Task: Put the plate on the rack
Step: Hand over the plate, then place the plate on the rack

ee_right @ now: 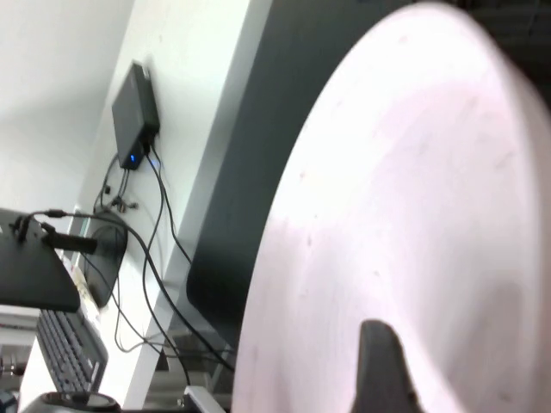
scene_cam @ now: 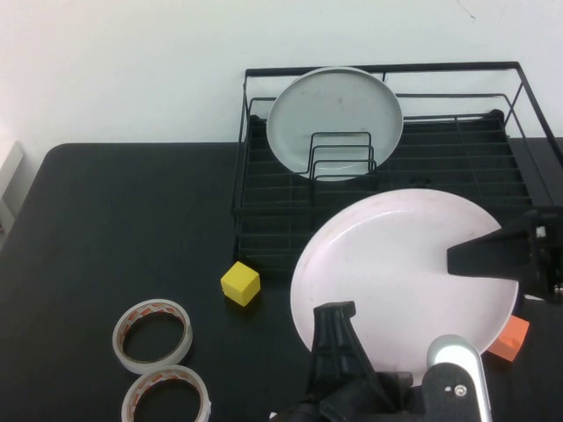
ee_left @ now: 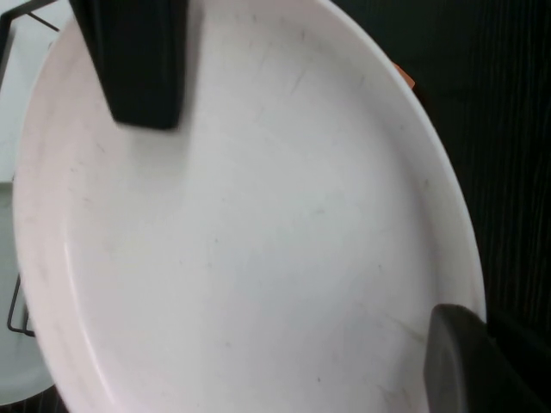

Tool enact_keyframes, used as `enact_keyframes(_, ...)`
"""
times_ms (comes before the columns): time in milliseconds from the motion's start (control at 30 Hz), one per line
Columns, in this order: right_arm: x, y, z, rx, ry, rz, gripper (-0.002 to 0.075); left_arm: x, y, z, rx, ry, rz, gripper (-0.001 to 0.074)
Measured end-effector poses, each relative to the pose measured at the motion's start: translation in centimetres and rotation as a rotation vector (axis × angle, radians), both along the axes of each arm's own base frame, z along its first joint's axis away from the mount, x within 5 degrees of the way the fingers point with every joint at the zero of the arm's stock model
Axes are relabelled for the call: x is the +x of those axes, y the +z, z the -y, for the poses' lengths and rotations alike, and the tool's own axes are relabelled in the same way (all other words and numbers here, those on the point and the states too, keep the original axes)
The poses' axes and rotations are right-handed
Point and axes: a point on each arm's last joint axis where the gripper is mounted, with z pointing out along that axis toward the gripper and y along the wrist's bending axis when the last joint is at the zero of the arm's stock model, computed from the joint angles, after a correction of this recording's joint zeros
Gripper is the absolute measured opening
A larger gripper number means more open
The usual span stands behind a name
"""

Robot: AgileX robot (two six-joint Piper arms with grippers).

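The pale pink plate [scene_cam: 400, 277] is seen in the lower right of the high view, lifted and tilted, its upper edge overlapping the front rail of the black wire dish rack [scene_cam: 281, 230], which fills the upper right of the frame. The plate is pinched at its near rim by the left end effector [scene_cam: 339, 327], at the bottom centre, with its fingers shut on the rim; one finger [ee_left: 138, 60] is seen lying across the plate's face in the left wrist view. The right end effector [scene_cam: 493, 253] is reaching in from the right edge of the frame, with its fingers spread wide about the plate's right rim and not judged to be clamped on it. The move to come turns on one relation: the looped dividers [scene_cam: 341, 156] stand up-frame and a little left of the plate, beyond both end effectors, and a grey-white plate [scene_cam: 334, 110] already leans among them. The pink plate would therefore have to be carried away from the robot and stood on edge in a free slot. A yellow cube [scene_cam: 240, 284] and an orange block [scene_cam: 509, 338] lie on the black counter [scene_cam: 114, 229] on either side of the plate.
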Motion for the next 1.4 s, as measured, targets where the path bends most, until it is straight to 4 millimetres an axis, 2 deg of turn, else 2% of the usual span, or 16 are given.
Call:
enact_keyframes(67,0.2,-0.3,-0.2,-0.005,0.004,-0.005,0.0391,0.0,0.0,0.0,0.0,0.0,0.0,0.0004)
enact_keyframes(133,0.3,-0.5,-0.3,-0.009,0.002,-0.012,0.0337,0.0,0.0,0.0,0.0,0.0,0.0,0.0004)
enact_keyframes(300,0.5,-0.4,-0.3,-0.004,-0.014,0.006,0.0114,0.0,0.0,0.0,-0.024,0.022,-0.023,0.0022)
enact_keyframes(433,0.6,-0.4,-0.3,-0.008,-0.01,0.032,0.0115,0.0,0.0,0.0,-0.077,0.071,-0.075,0.012)
enact_keyframes(600,0.7,-0.3,-0.3,-0.022,0.013,0.077,0.0115,-0.1,0.2,-0.1,-0.186,0.172,-0.177,0.0329)
enact_keyframes(700,0.8,-0.2,-0.3,-0.036,0.033,0.119,0.0115,-1.0,1.3,-0.8,-0.3,0.237,-0.251,0.0357)
enact_keyframes(767,1.1,0.4,-0.3,-0.049,0.048,0.168,0.0115,-1.8,2.6,-1.6,-0.372,0.239,-0.286,0.0331)
enact_keyframes(867,1.9,2.0,-0.3,-0.073,0.071,0.266,0.0115,-3.2,4.7,-3.1,-0.475,0.209,-0.323,0.0222)
enact_keyframes(967,3.0,4.5,-0.3,-0.116,0.117,0.418,0.0115,-3.9,6.8,-5.3,-0.585,0.187,-0.364,0.0084)
enact_keyframes(1067,3.7,7.1,-0.2,-0.181,0.172,0.576,0.0115,-4.2,7.9,-7.9,-0.698,0.198,-0.424,0.0025)
enact_keyframes(1200,4.4,10.4,-0.1,-0.254,0.21,0.756,0.0115,-4.3,7.6,-11.5,-0.819,0.243,-0.499,0.0005)
enact_keyframes(1300,4.7,12.6,-0.1,-0.29,0.227,0.879,0.0115,-4.2,6.0,-13.7,-0.893,0.308,-0.563,0.0003)
enact_keyframes(1400,4.7,14.0,-0.1,-0.316,0.243,0.965,0.0115,-4.0,4.0,-15.3,-0.96,0.365,-0.615,0.0001)
